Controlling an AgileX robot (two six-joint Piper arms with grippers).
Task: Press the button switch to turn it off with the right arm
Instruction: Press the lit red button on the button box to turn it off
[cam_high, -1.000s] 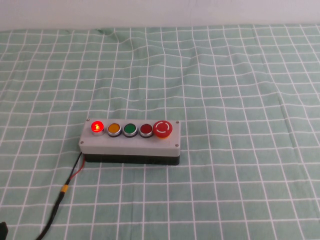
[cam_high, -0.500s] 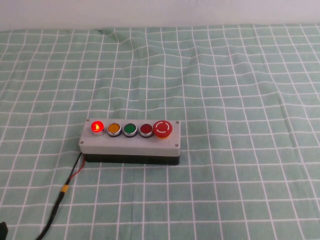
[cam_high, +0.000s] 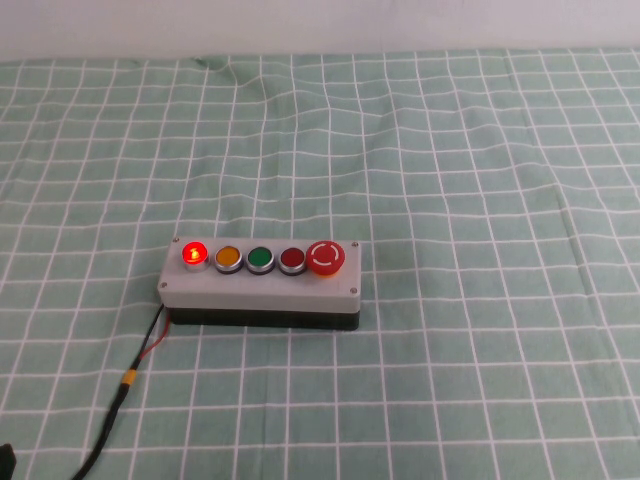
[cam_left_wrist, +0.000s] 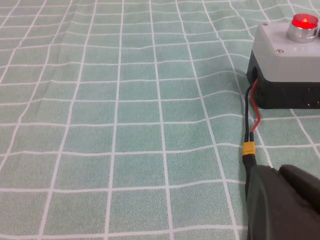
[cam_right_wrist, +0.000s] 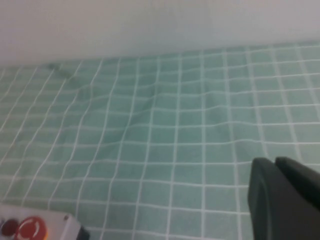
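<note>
A green cloth (cam_high: 480, 180) with a white grid covers the table, wrinkled toward the far edge, where a pale wall (cam_high: 320, 20) begins.

The right gripper (cam_right_wrist: 275, 162) shows only as a dark mass in its own wrist view. Its two fingers lie pressed together with no gap between them, and it hangs over bare cloth, well apart from the button switch (cam_high: 260, 285), of which that view catches only a corner.

The left gripper (cam_left_wrist: 278, 172) is likewise closed on nothing and sits low by the cable (cam_left_wrist: 248, 150) – a black lead with a yellow connector, from which red and black wires run into the switch's left end.

The switch itself is a grey-topped box on a black base, near the middle of the table (a little to the robot's left). Along its top, from left to right, run a lit red button (cam_high: 193, 253), an amber button (cam_high: 228, 257), a green button (cam_high: 260, 258), a dark red button (cam_high: 292, 259) and a large red mushroom button (cam_high: 325, 257) – the first one glowing.
</note>
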